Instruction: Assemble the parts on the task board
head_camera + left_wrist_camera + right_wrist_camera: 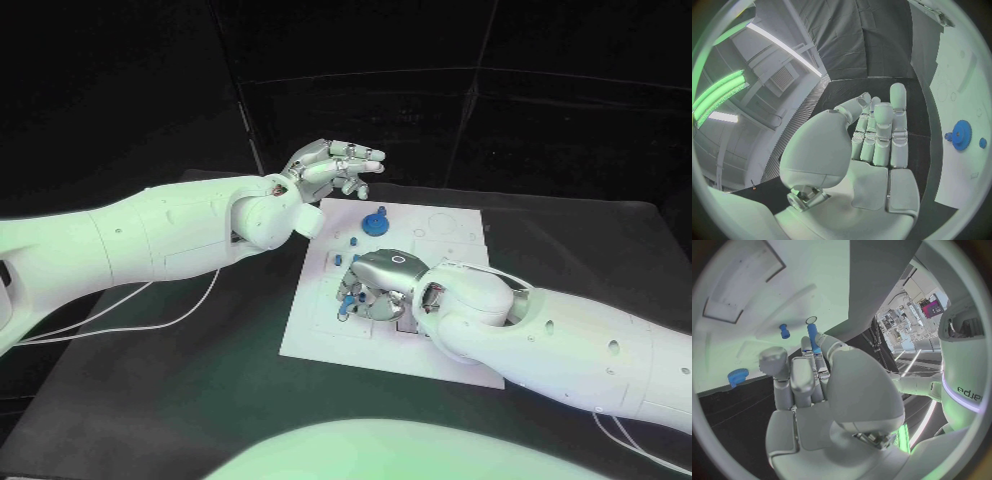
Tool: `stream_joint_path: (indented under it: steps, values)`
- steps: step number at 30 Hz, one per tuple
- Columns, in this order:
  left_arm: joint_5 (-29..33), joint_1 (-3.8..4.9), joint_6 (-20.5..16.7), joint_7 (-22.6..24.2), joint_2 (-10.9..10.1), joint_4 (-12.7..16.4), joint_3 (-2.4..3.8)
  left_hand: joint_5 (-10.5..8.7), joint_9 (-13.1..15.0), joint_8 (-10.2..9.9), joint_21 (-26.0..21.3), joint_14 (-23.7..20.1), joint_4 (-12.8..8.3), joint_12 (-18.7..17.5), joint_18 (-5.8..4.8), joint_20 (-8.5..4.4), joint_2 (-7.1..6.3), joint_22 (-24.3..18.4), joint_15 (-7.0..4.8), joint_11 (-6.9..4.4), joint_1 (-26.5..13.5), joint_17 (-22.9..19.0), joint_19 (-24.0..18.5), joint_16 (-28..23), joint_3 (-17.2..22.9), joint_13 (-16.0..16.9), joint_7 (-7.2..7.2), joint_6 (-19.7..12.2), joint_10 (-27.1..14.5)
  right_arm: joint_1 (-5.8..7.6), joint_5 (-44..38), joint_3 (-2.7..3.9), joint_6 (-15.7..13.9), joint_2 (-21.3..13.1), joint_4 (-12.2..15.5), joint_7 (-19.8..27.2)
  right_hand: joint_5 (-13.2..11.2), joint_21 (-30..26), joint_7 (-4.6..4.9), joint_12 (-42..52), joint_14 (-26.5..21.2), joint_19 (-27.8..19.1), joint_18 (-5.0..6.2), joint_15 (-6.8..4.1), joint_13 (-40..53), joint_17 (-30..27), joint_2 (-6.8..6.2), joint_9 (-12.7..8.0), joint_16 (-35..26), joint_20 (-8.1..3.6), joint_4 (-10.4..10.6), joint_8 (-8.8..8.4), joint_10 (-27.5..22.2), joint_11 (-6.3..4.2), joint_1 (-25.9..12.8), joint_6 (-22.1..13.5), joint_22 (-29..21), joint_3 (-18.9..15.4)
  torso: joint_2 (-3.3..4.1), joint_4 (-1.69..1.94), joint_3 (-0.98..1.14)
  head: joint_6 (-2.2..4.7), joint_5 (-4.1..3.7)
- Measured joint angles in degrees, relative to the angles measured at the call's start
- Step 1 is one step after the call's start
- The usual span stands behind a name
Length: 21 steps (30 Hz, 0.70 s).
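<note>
Meanwhile, left hand [335, 163] aloft (fingers apart)

From my remote station, the black table [173, 400] spreads across the lower part of the head view, its dark matte top running to a far edge that meets a black backdrop [476, 60] — panelled, with faint seams crossing it. Thin white cables [130, 325] trail in loose loops over the table top on the left side, and another pale cable [627, 440] curls near the right corner. The table's far right corner [642, 205] shows plainly — squared off against the dark wall.
</note>
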Motion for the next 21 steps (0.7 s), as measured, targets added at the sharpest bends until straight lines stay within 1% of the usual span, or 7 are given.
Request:
stream_joint_path:
  steps: [11,21]
  values:
    - [0.00,0.00,0.00,-0.06,-0.04,-0.04,0.00,0.00,0.00,0.00,0.00,0.00,0.00,0.00,0.00,0.00,0.00,0.00,0.00,0.00,0.00,0.01,0.00,0.00,0.00,0.00,0.00,0.00,0.00,-0.37,-0.26,0.00,0.99,0.53,-0.71,0.05,0.00,0.00,0.00,0.00,0.00,0.00,0.00,0.00,-0.01,-0.01,0.00,-0.02,0.00,0.00,-0.14,0.00,0.00,0.00,0.00,0.00,0.00,0.13,0.01,0.00,-0.07,-0.25,0.13]
    - [0.00,0.00,0.01,-0.11,-0.06,-0.01,0.00,0.00,0.01,0.00,0.00,0.00,0.00,0.00,0.00,0.00,0.00,0.00,0.00,0.00,0.00,0.01,0.00,0.00,0.00,0.00,0.00,0.00,0.00,-0.56,-0.58,-0.02,2.21,1.03,-1.28,-0.20,-0.01,0.00,-0.01,-0.02,0.00,0.00,0.00,0.00,-0.01,-0.01,0.00,0.02,-0.01,0.00,-0.14,-0.01,0.00,0.00,0.00,-0.01,-0.12,0.13,0.00,0.00,-0.04,-0.41,0.30]
